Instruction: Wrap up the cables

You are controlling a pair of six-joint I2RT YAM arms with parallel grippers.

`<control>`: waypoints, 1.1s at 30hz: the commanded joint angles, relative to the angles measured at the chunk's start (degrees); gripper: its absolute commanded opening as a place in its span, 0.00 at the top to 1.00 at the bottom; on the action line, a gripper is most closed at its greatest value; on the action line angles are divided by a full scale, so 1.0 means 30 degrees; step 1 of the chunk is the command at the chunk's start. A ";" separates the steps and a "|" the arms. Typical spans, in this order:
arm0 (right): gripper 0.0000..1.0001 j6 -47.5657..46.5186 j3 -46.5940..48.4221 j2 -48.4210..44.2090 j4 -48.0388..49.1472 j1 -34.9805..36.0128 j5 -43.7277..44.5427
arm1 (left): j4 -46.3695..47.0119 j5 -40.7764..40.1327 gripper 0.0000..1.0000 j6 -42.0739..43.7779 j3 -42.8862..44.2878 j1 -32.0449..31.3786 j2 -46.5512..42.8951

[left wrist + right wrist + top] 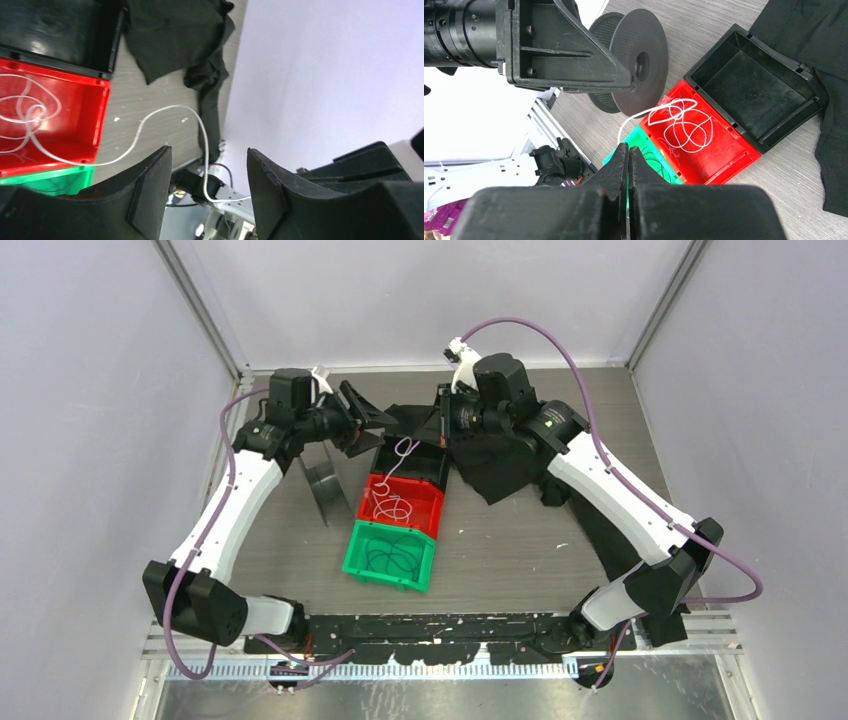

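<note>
Red bin (402,502): cables (391,506), below hands.

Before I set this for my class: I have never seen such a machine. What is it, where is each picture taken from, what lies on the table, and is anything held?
These are two robot arms bolted at the near edge of a grey table. Each arm ends in a two-finger gripper. The top view looks down from above and behind the arms. The other two pictures come from a camera on each wrist, with that arm's own fingers in view.

On the table three plastic bins sit in a row: a black bin, a red bin and a green bin. A black cloth lies beside them, and a black round reel is nearby.

A thin white cord lies curled in the red bin. One end rises to the right gripper, which is shut and seems to pinch it. The left gripper is open and empty.
</note>
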 commanded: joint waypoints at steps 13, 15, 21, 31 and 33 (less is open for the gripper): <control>0.99 0.0143 0.0003 0.0092 0.1054 0.0025 0.0153 | 0.3649 0.3569 0.53 -0.1912 -0.2087 -0.0647 -0.0266; 0.99 0.0162 -0.0081 0.0082 0.1090 0.0026 0.0118 | 0.4183 0.3676 0.59 -0.2246 -0.2407 -0.0697 -0.0292; 0.99 0.0391 -0.0365 0.0071 0.1307 0.0025 0.0066 | 0.5220 0.3776 0.91 -0.2703 -0.2661 -0.0812 -0.0293; 0.31 -0.1920 -0.1205 -0.1380 0.1467 -0.0432 0.1606 | -0.4130 0.4700 1.00 0.9004 0.3941 0.0280 0.0983; 0.33 -0.3160 -0.2826 -0.2302 0.3290 -0.0462 0.1764 | -0.6851 0.4657 0.99 1.2466 0.5806 0.0299 0.1538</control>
